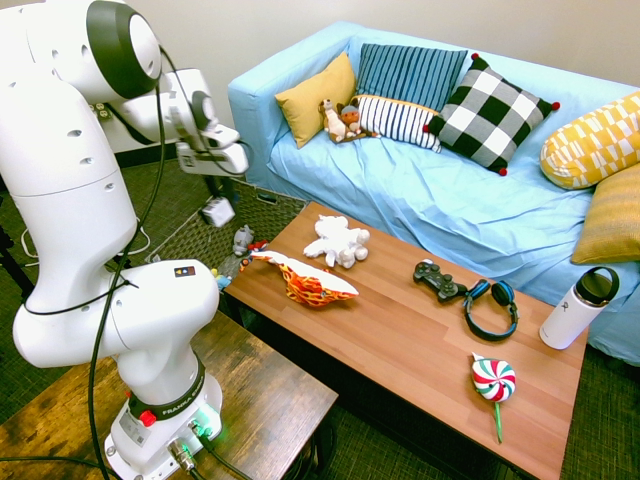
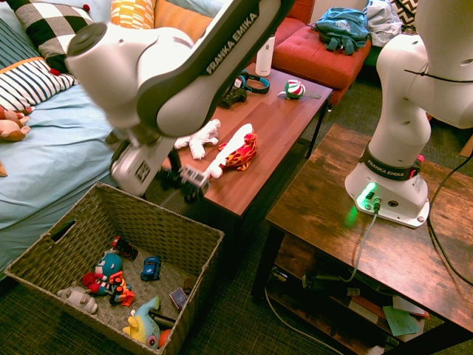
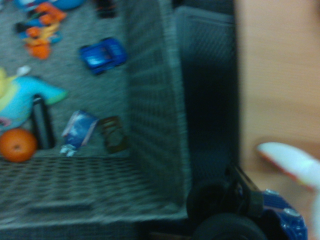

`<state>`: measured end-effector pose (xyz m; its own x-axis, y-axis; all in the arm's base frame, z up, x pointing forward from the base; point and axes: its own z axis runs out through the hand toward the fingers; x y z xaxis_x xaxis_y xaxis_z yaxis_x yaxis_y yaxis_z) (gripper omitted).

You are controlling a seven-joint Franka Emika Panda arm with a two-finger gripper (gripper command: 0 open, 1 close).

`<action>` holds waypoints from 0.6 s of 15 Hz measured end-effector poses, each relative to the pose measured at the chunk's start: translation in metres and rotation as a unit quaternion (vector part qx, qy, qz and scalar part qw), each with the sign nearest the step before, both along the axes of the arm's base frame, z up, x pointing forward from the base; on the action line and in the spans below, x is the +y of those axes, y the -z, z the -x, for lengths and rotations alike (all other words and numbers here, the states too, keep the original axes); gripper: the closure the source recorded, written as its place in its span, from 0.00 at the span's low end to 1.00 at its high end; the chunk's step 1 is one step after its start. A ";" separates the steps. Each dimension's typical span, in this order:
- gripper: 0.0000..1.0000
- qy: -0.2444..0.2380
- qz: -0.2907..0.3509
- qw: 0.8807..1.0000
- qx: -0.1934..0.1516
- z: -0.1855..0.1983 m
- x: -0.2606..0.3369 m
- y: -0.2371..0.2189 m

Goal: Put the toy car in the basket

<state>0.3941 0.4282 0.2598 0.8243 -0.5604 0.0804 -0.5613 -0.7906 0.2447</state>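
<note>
Blue sofa (image 1: 430, 190) across top of first exterior view; one desk (image 1: 420, 330) centre. One tool (image 2: 177, 168) pinched on one toy car (image 2: 194, 183), probably, near one basket (image 2: 199, 229), lower left of second exterior view.

And there on the wooden coffee table (image 1: 420, 335), the white plush (image 1: 337, 241) lies near the black controller (image 1: 438, 281), headphones (image 1: 491, 309) just beside it!
</note>
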 end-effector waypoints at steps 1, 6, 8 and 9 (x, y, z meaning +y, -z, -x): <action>1.00 0.001 0.002 1.000 0.001 0.009 0.029 0.007; 0.00 0.029 0.021 0.999 0.006 -0.063 0.060 0.046; 0.00 0.033 0.020 0.999 0.007 -0.081 0.075 0.037; 0.00 0.034 0.018 0.999 0.006 -0.088 0.082 0.033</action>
